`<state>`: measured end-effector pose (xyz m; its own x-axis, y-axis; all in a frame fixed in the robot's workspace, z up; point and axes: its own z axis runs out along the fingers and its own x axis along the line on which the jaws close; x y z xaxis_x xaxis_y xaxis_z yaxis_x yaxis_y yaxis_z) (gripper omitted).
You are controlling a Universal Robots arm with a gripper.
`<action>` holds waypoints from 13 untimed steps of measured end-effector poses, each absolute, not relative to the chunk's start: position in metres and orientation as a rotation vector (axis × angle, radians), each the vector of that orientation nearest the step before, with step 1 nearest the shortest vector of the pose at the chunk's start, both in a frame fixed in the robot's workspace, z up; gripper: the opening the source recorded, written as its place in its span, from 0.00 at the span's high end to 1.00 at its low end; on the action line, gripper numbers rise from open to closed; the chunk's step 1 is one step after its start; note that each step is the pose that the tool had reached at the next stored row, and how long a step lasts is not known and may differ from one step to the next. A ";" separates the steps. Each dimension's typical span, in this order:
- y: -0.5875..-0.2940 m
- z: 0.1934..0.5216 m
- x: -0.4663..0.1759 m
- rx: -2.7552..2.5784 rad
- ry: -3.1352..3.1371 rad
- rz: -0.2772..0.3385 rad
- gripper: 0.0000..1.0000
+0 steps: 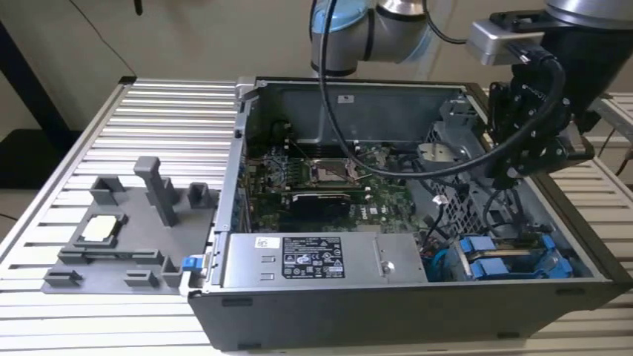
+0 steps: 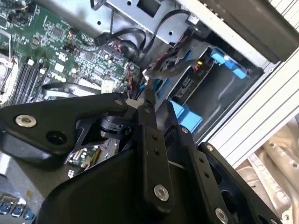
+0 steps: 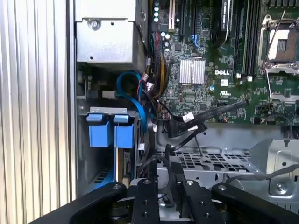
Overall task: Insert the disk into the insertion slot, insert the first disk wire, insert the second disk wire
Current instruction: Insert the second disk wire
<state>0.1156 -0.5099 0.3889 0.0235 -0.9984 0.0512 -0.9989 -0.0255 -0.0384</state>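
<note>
Disk heading: blue-framed drive [image 3: 110,132], bright blue plastic tabs turned outward; long axis hidden.
Disk place: seated in grey sheet-metal slot [image 3: 83,149], just beside boxy silver power supply [image 1: 322,259].
Black gripper [image 3: 168,186]: nearly closed on thin black cable [image 3: 169,156].

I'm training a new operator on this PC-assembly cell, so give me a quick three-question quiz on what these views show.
1. True or false: the disk in its blue carrier lies on the grey tray outside the computer case.
2. Multiple choice: the gripper hangs over A) the tray, B) the end of the case at the exterior view's right, C) the bare table.
3. Short answer: what colour is the motherboard?
Key: 1 false, the disk sits inside the case, at a corner; 2 B; 3 green.
</note>
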 end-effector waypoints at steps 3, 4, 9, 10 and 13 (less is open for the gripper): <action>-0.510 0.389 0.102 2.243 -2.189 0.104 0.73; -0.510 0.389 0.098 2.244 -2.190 0.106 0.73; -0.510 0.389 0.083 2.251 -2.188 0.111 0.73; -0.510 0.389 0.083 2.251 -2.187 0.112 0.73; -0.510 0.388 0.083 2.253 -2.188 0.112 0.73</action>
